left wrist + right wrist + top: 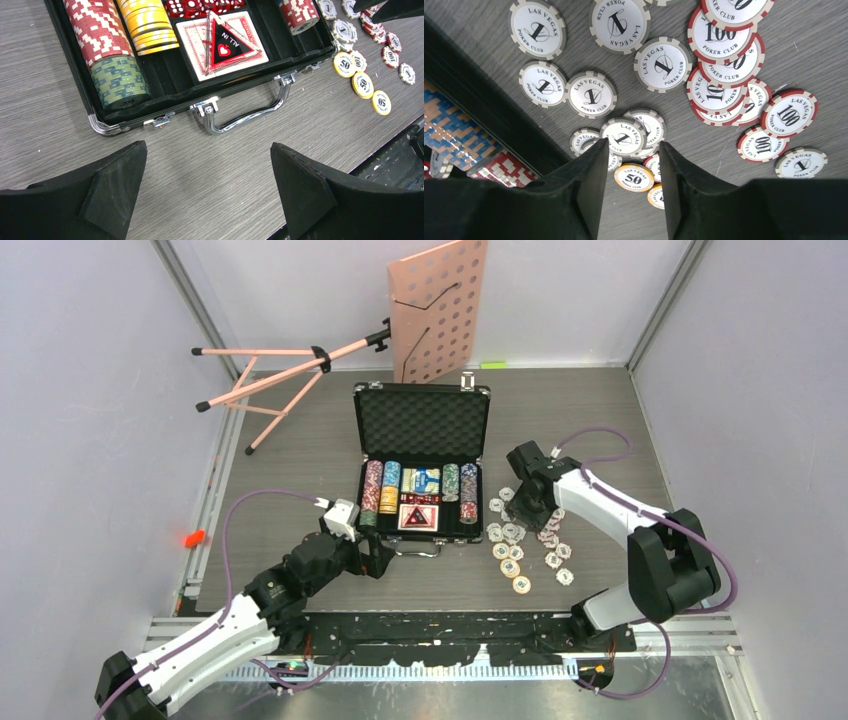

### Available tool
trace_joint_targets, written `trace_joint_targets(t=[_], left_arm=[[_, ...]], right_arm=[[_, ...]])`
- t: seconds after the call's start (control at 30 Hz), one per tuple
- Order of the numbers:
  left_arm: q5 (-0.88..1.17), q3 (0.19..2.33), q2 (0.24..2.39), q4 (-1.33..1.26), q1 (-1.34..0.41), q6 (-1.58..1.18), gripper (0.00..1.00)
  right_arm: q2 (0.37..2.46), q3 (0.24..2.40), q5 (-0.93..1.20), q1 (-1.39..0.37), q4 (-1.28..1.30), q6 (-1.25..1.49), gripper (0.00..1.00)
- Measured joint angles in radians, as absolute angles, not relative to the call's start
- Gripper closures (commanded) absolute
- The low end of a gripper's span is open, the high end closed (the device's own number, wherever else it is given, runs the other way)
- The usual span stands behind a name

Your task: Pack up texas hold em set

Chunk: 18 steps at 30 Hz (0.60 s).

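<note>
The case (pixel 420 425) lies in the middle of the desk (pixel 290 450), its long axis running left to right. The foam-lined lid stands open on the far side and the chrome handle (pixel 250 116) faces the near edge. Inside, rows of chips lie on their sides: red (pixel 97 30), green (pixel 120 80) and yellow (pixel 147 25). Beside them are red dice (pixel 192 6) and a triangular "ALL IN" marker (pixel 227 45) on a card deck.

Loose chips (pixel 525 540) are scattered just right of the case's right wall. They include white "1" chips (pixel 663 64), red-edged "100" chips (pixel 789 114), some overlapping, and orange "50" chips (pixel 633 177).

The right gripper (pixel 631 147) hangs over this scatter close to the case wall. Its fingers (pixel 591 175) stand a narrow gap apart with nothing between them, and chips show beneath.

The left gripper (pixel 207 150) sits near the handle on the near side. Its fingers (pixel 117 175) are spread wide and empty over wood.

Bare desk stretches left of the case. The pink music stand (pixel 438 310) stands behind the lid at the far edge.
</note>
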<state>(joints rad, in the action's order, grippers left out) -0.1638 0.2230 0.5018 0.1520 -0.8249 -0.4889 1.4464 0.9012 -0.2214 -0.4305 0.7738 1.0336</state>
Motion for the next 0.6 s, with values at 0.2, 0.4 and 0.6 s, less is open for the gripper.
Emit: trace_joint_targets(t=[0.2, 0.4, 0.6], left_arm=[[-0.164, 0.223, 0.502, 0.152, -0.825, -0.489, 0.02], [-0.163, 0.223, 0.509, 0.151, -0.825, -0.489, 0.02], [-0.137, 0.223, 0.535, 0.127, -0.825, -0.488, 0.04]], right_arm=[[1.433, 0.898, -0.219, -0.43, 0.778, 1.012, 0.24], [1.303, 0.812, -0.241, -0.43, 0.841, 1.024, 0.12], [1.099, 0.68, -0.252, -0.43, 0.906, 1.07, 0.16]])
